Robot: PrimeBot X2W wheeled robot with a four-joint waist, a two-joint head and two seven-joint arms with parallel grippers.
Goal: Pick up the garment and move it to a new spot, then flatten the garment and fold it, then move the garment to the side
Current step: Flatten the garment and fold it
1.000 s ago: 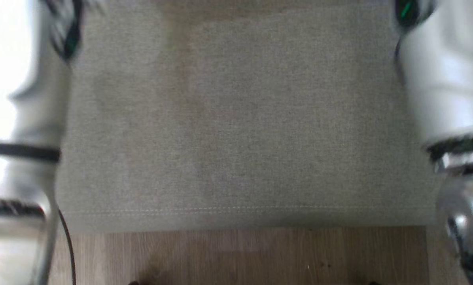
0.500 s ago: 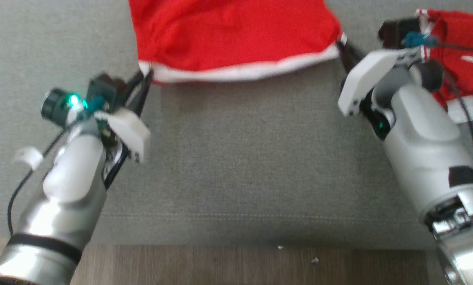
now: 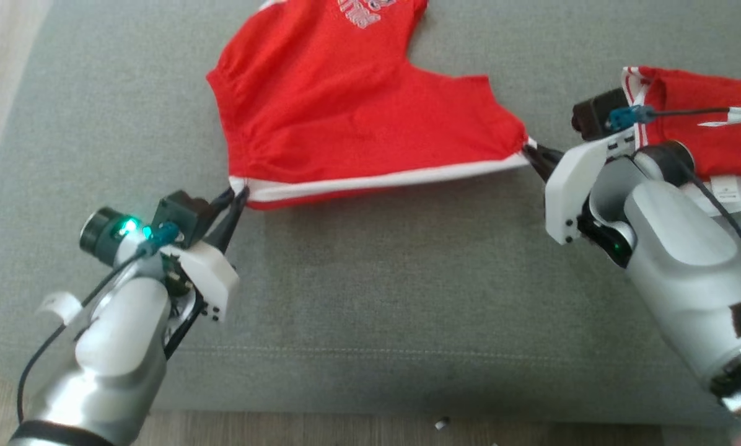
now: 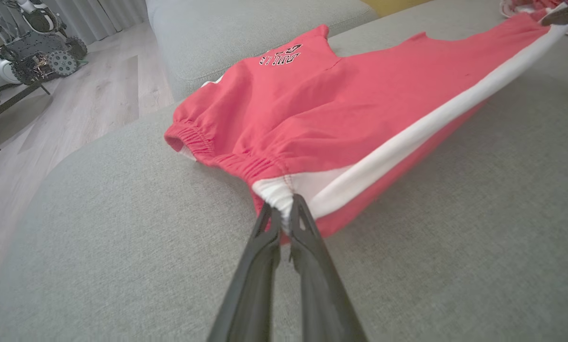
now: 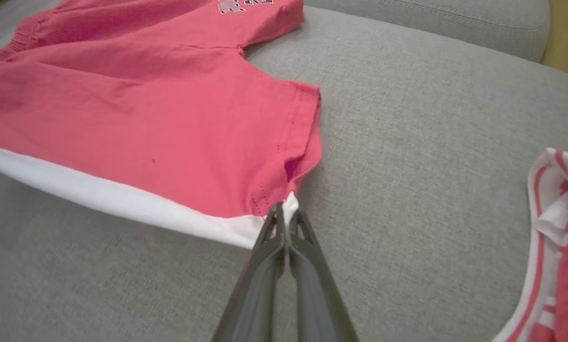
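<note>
**Red Garment Held at 2 Corners on the Sofa Seat**

**Position.** The garment point(image 3: 346, 111) is red, with a white stripe along 1 edge and a gathered elastic band. It lies spread on the middle of the sofa seat point(image 3: 377, 291), toward the seat's rear. The striped edge is drawn taut in a straight line just above the seat.

**Grip.** The left end effector point(image 3: 234, 198) is clamped on the stripe's end at the elastic band. The right end effector point(image 3: 534, 155) is clamped on the stripe's opposite end, at the hem corner. Both pairs of fingers are pressed together on fabric.

**Handling.** The cloth appears light, soft and limp. It will probably sag wherever it is unsupported, and it will not hold a shape. Stitched corners and hems look like the best holds because the fabric is doubled there. A thin pinch may slip under tension, and the elastic may stretch unevenly.

**Clearance.**
- The front half of the seat is open.
- The floor point(image 3: 5, 62) lies beyond the seat's left edge.
- A second garment point(image 3: 705, 118), red and white, occupies the seat's right side, close to the right arm.
- A back cushion point(image 5: 431, 23) bounds the seat's rear.
</note>
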